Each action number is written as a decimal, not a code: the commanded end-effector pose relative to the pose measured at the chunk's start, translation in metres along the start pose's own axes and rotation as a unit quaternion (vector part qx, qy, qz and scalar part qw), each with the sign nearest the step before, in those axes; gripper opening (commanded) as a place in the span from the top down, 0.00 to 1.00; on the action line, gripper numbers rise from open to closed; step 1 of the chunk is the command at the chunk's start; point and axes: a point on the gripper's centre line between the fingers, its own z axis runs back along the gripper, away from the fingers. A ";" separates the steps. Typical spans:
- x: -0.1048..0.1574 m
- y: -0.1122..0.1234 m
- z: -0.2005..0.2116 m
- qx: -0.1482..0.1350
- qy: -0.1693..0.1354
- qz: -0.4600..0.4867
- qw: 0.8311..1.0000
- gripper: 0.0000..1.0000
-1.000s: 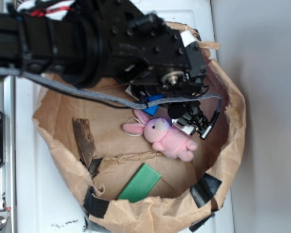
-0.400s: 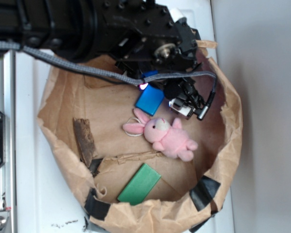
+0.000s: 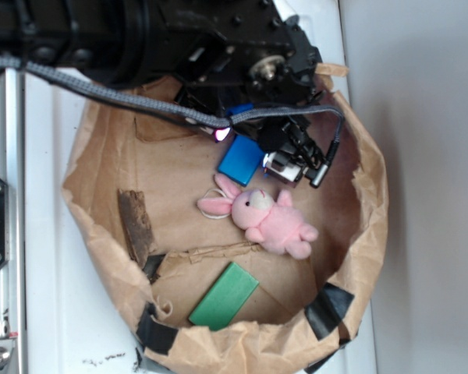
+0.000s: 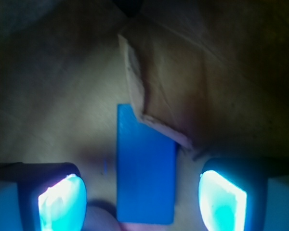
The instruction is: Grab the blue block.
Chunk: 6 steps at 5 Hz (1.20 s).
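Observation:
The blue block (image 3: 240, 160) lies flat on the floor of a brown paper bag (image 3: 101, 195), just above the pink plush bunny (image 3: 269, 220). In the wrist view the blue block (image 4: 145, 166) lies lengthwise between the two glowing fingertips (image 4: 62, 202), with a gap on each side. A paper flap (image 4: 154, 86) covers its far right corner. My gripper (image 4: 142, 204) is open and hovers over the block, touching nothing. In the exterior view the arm hides the block's top end.
A flat green slab (image 3: 225, 294) lies near the bag's front wall. A dark strip of bark (image 3: 136, 226) lies at the left inside the bag. The bag's crumpled walls rise all round, with black tape (image 3: 331, 305) on the rim.
The arm has drawn back toward the top of the view, uncovering the blue block, which was almost hidden under it a second ago. Bunny and green slab have not moved.

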 end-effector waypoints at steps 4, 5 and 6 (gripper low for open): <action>0.014 0.000 -0.041 0.014 -0.103 -0.018 0.994 0.00; 0.009 0.012 -0.035 0.009 -0.106 -0.013 0.994 0.41; 0.007 0.011 -0.030 0.001 -0.102 -0.013 0.995 1.00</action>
